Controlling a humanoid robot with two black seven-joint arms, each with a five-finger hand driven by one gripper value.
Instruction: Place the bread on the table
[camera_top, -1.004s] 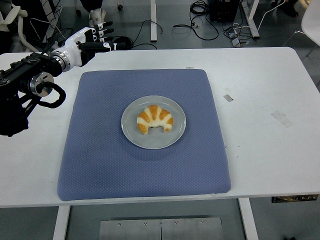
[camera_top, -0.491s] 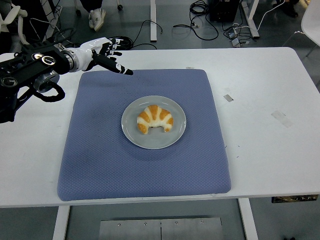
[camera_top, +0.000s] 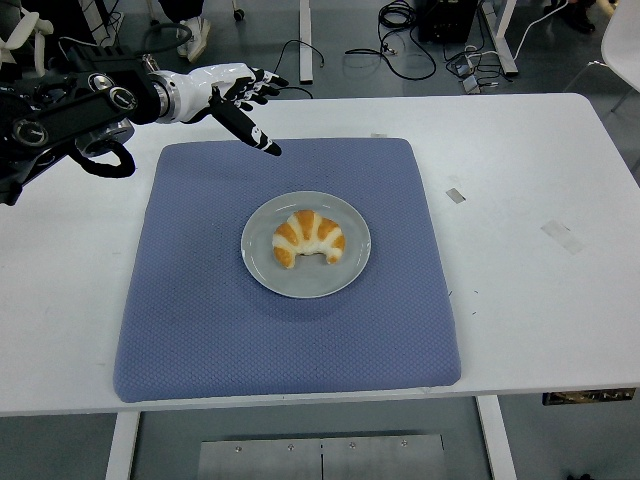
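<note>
The left robot hand has swung in over the mat's far corner, fingers spread and empty, nearing the bread on its plate.

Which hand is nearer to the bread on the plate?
Left. The left hand hovers open over the mat's far-left corner, apart from the bread. The right hand is not in view.

My feed bright, evenly lit, light seemingly from overhead. White table near washed out at right of frame, no hard glare. Soft shadow under plate rim at lower edge. Focus sharp at centre; left hand in upper left slightly soft. I see table edges bowing slightly.
</note>
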